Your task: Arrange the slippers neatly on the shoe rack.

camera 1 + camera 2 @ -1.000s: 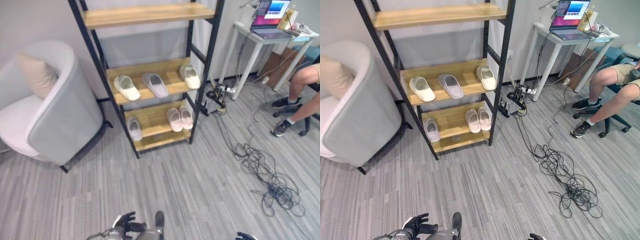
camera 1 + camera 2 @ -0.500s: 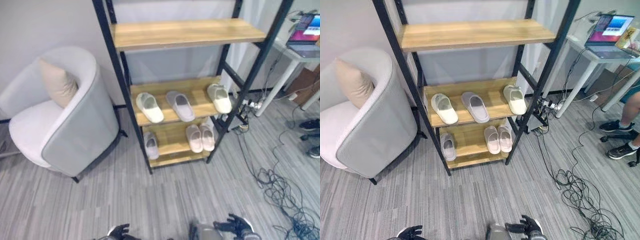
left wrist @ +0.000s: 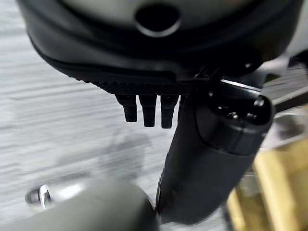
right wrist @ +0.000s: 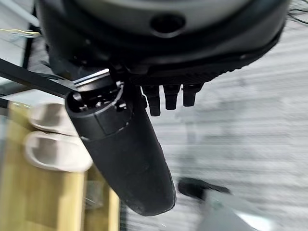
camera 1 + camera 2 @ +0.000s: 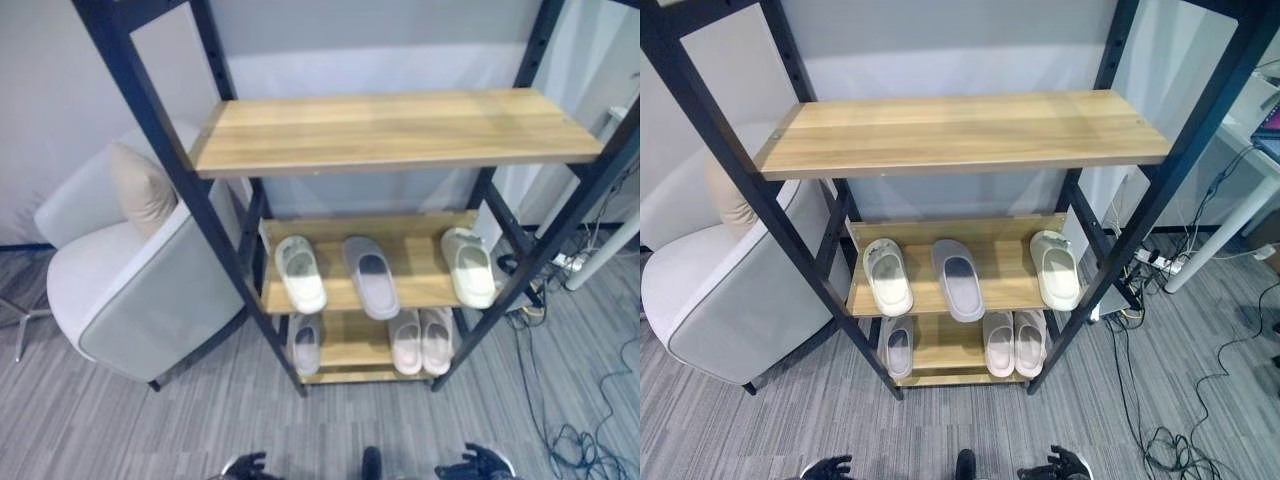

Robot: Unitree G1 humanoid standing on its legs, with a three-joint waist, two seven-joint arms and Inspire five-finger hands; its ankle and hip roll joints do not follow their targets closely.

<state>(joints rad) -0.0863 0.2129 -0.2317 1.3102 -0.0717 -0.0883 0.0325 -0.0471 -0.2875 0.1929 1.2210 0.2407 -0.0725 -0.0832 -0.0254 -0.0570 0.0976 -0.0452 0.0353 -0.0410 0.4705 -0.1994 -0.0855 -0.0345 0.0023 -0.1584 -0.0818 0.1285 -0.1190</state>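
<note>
Slippers, middle shelf: three lie on the middle shelf (image 5: 1015,285) of the shoe rack (image 5: 1140,215), toes toward the wall; a cream slipper (image 5: 887,276) at the left, a grey slipper (image 5: 957,279) in the middle with its heel past the front edge, another cream slipper (image 5: 1055,269) at the right, each apart from the next
Slippers, bottom shelf: a lone grey slipper (image 5: 897,346) at the left; a pale pink pair (image 5: 1014,342) at the right, side by side and touching
Top shelf: the wooden top shelf (image 5: 960,132) carries nothing
Left hand: the left hand (image 5: 828,467) hangs low above the floor in front of the rack, fingers loose and spread, holding nothing (its wrist view shows short straight fingers (image 3: 147,111) over grey flooring)
Right hand: the right hand (image 5: 1064,465) hangs low on the other side, fingers relaxed, empty
Surroundings: a grey armchair (image 5: 715,310) with a beige cushion (image 5: 728,197) stands left of the rack; a white table leg (image 5: 1215,235) and cables (image 5: 1180,440) on the wood-look floor (image 5: 750,430) lie to the right
</note>
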